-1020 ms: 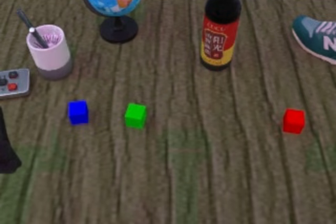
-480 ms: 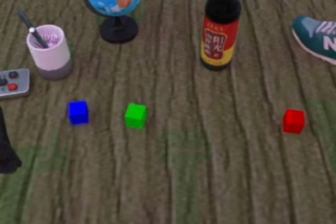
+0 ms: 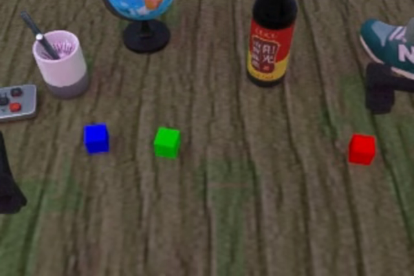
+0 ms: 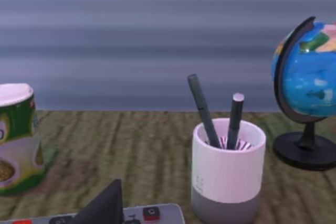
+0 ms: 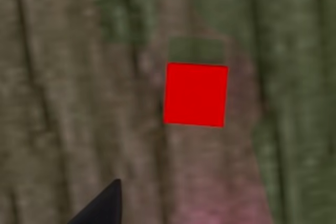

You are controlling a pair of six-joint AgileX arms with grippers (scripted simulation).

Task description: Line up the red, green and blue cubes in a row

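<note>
Red cube sits alone toward the right of the tabletop, well apart from the green cube and the blue cube, which lie near each other left of centre at roughly the same depth. All three are already close to one line across the tabletop; judged from that, the job is mainly to bring the red one in beside the other two.

The right gripper hangs at the right edge, just in front of the teal sneaker, with the red cube a little nearer the camera's lower edge and slightly to its left. Its wrist view looks straight down on the cube's square top face, edges nearly square to the frame, so no long axis matters. How far its jaws stand apart I cannot tell; they hold nothing.

The left gripper is parked at the left edge, its jaws' state likewise unclear. The right arm is plainly the nearer one.
</note>
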